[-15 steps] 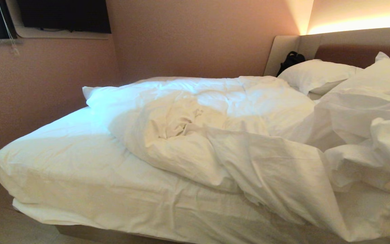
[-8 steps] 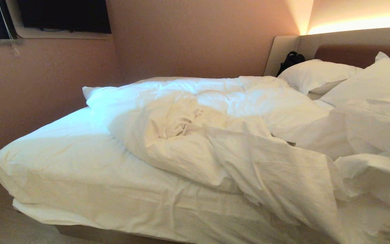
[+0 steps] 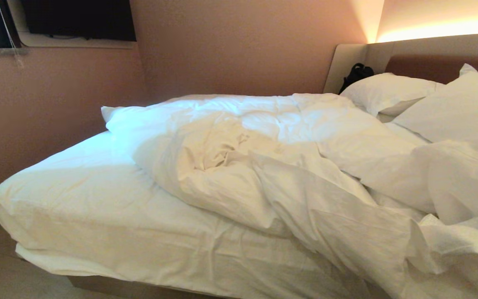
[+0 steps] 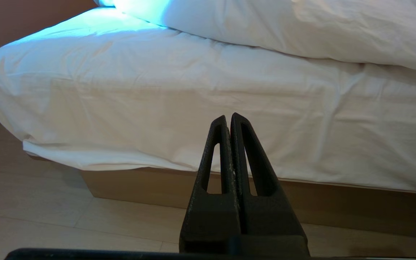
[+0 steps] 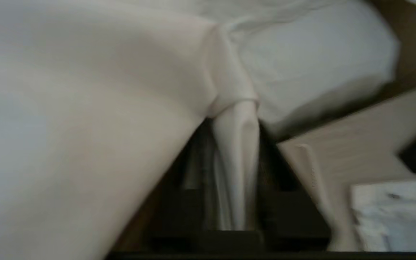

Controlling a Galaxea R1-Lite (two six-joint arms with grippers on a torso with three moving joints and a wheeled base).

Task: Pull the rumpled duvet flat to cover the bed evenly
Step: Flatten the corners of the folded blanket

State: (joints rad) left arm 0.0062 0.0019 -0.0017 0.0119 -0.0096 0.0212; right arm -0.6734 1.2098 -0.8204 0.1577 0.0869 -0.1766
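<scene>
The duvet (image 3: pixel 264 166) lies rumpled across the middle and right of the bed (image 3: pixel 77 195), with bare sheet showing at the foot end on the left. Neither arm shows in the head view. In the right wrist view, which is blurred, my right gripper (image 5: pixel 235 122) has a narrow fold of the duvet (image 5: pixel 85 90) running between its dark fingers, beside the bed's edge. My left gripper (image 4: pixel 228 117) is shut and empty. It hangs low in front of the mattress side (image 4: pixel 121 90) and the tan platform base (image 4: pixel 139 184).
Two white pillows (image 3: pixel 388 91) (image 3: pixel 459 108) lean on the headboard (image 3: pixel 438 62) at the right, with a black bag (image 3: pixel 357 72) behind them. A pink wall (image 3: pixel 56 104) runs close along the bed's far side and foot. Pale floor (image 4: pixel 31 202) lies in front.
The duvet's right part, raised high at the picture's right edge before, has sunk and spread lower over the bed. The near pillow now shows more fully. The left arm has not moved.
</scene>
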